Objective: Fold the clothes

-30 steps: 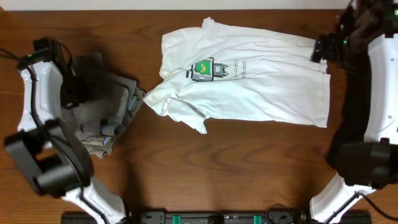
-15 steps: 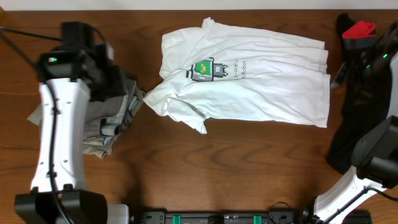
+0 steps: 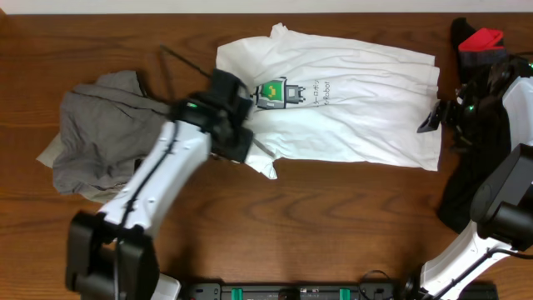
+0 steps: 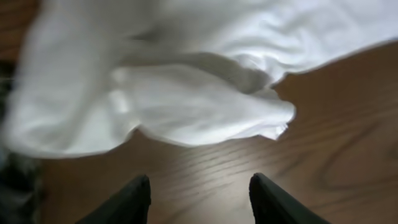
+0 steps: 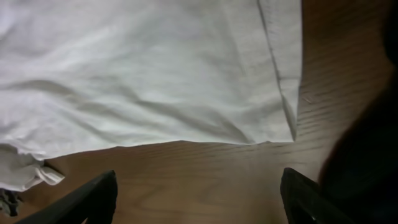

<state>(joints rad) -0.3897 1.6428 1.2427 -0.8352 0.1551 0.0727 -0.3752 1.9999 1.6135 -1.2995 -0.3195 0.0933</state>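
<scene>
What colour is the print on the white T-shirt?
The print is mainly green with grey; clearest in the overhead view.

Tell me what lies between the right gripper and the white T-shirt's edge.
Only bare wooden table. The right wrist view shows the open right gripper apart from the white T-shirt, with nothing on the wood between them.

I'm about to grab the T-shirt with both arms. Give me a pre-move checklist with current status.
1. Left gripper open and empty: ok.
2. Right gripper open and empty: ok.
3. Sleeve ahead of left gripper: ok, not yet touched.
4. Hem corner ahead of right gripper: ok.
5. T-shirt lying flat: not ok, sleeve bunched.
6. Grey pile apart from T-shirt: cannot tell, left arm covers the gap.
</scene>
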